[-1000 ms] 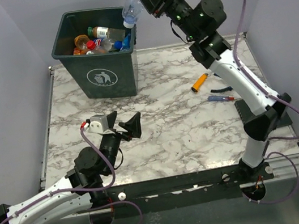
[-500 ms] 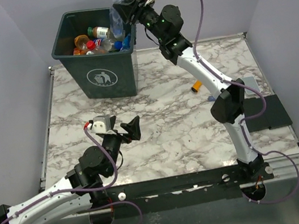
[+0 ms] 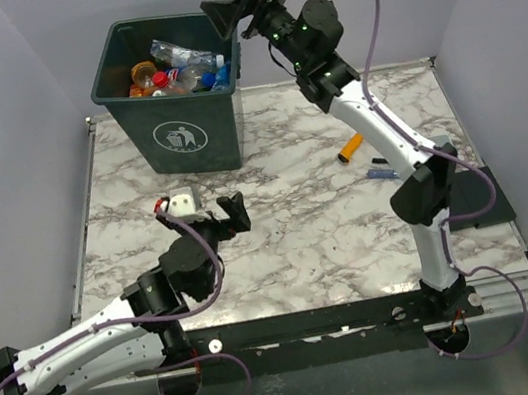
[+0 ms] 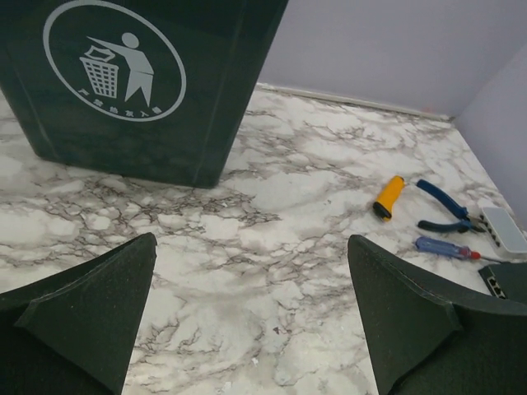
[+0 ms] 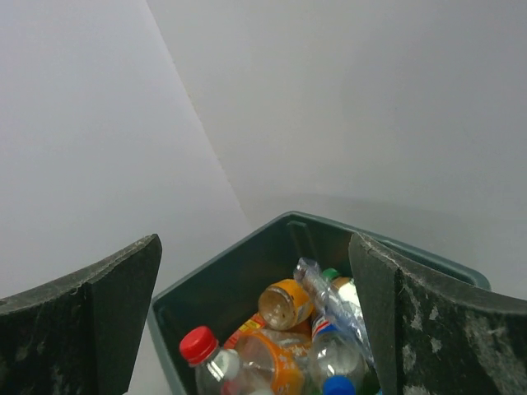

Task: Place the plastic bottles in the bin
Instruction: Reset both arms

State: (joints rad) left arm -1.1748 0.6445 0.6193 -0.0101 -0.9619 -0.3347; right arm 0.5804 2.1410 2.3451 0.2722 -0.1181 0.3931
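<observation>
Several plastic bottles [image 3: 173,66]: heaped inside the bin [image 3: 217,129], with red, blue and green caps and an orange label showing in the right wrist view [image 5: 284,304]. No bottle is visible outside the bin.
Bin: upright at the far left of the surface [image 3: 321,234], litter symbol facing the arms. Its mouth is open upward, so anything let go from above lands inside.
Right gripper [image 3: 232,15]: held high, just over the bin's far right corner. Its 2 fingers are spread wide with nothing between them. Its camera looks about level, with the heap only at the bottom of its view, a pose that suits a release above the mouth.
Left gripper [image 3: 224,214]: well above the surface, near the bin's front but apart from it. Its fingers are spread and empty, and it points at the dark green wall [image 4: 206,107].
Orange cylinder [image 3: 351,148]: lies on the right of the surface and is not a bottle, so probably best left alone.
Pliers [image 4: 445,210]: lie just beside the cylinder, blue handles splayed.
Stage: judged finished or nearly so, since both grippers carry nothing.
</observation>
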